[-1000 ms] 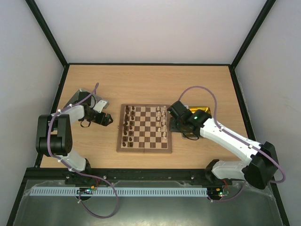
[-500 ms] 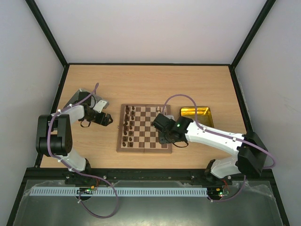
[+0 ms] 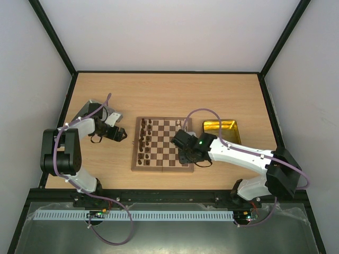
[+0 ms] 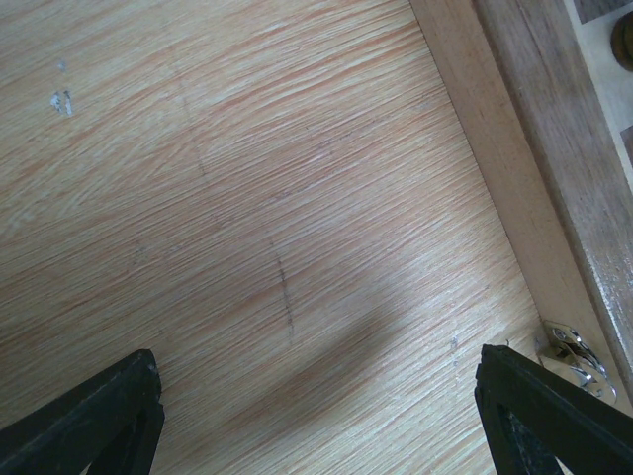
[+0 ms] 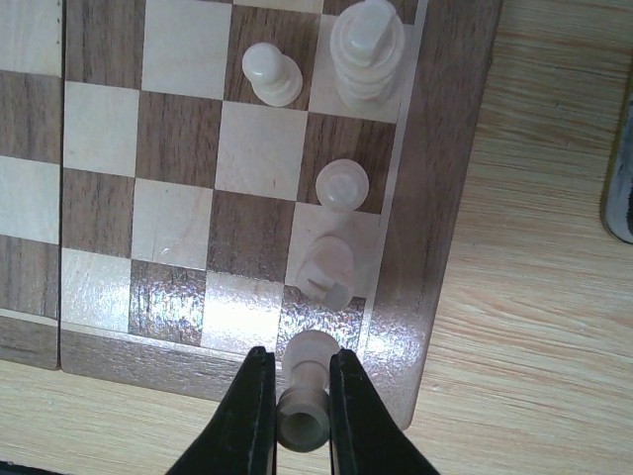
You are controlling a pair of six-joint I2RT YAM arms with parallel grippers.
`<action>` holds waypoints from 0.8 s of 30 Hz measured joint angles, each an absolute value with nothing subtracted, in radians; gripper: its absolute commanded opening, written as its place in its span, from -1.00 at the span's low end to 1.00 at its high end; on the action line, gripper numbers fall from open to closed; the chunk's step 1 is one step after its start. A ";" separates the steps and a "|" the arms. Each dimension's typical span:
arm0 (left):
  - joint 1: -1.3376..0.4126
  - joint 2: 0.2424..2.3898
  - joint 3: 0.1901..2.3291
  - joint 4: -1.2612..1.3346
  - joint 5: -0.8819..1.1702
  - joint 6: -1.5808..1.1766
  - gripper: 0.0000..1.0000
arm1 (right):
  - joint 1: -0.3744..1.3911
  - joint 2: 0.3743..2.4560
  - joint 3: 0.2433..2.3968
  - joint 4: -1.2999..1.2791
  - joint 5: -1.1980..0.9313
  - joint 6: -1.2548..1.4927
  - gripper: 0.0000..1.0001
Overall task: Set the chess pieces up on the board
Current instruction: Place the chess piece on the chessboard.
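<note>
Chessboard [image 5: 178,230], glossy checkered wood, turned cream piece [image 5: 306,388]

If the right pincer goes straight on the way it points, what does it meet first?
Its held piece would probably touch the board at its corner; the cream piece ahead is close, depth unclear.

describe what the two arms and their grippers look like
The left arm and right arm have white links, chunky black joints and a looping purple cable each. A small green light glows near the right wrist. The left gripper and right gripper have plain black tapered fingers.
</note>
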State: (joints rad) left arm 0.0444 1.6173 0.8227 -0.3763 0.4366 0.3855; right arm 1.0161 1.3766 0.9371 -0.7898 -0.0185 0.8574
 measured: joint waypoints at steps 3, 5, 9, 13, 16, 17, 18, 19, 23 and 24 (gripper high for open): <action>0.044 1.617 0.823 -0.376 0.437 0.385 0.73 | 1.017 1.377 0.926 -0.778 -0.023 0.858 -0.93; 0.044 1.617 0.823 -0.376 0.437 0.385 0.73 | 1.017 1.379 0.920 -0.773 -0.027 0.858 -0.93; 0.044 1.617 0.823 -0.376 0.437 0.385 0.73 | 1.019 1.396 0.917 -0.762 -0.029 0.858 -0.92; 0.044 1.617 0.823 -0.376 0.437 0.385 0.73 | 1.023 1.412 0.915 -0.747 -0.035 0.858 -0.92; 0.044 1.617 0.823 -0.376 0.436 0.385 0.73 | 1.023 1.420 0.909 -0.740 -0.040 0.857 -0.92; 0.044 1.617 0.823 -0.376 0.436 0.385 0.73 | 1.024 1.423 0.906 -0.736 -0.042 0.857 -0.92; 0.044 1.617 0.823 -0.376 0.436 0.385 0.73 | 1.024 1.425 0.904 -0.733 -0.043 0.857 -0.91; 0.044 1.617 0.823 -0.376 0.436 0.385 0.73 | 1.025 1.427 0.902 -0.731 -0.044 0.857 -0.91; 0.044 1.617 0.823 -0.376 0.436 0.385 0.73 | 1.028 1.433 0.898 -0.727 -0.046 0.857 -0.92; 0.044 1.617 0.823 -0.376 0.436 0.385 0.73 | 1.028 1.435 0.897 -0.727 -0.046 0.857 -0.91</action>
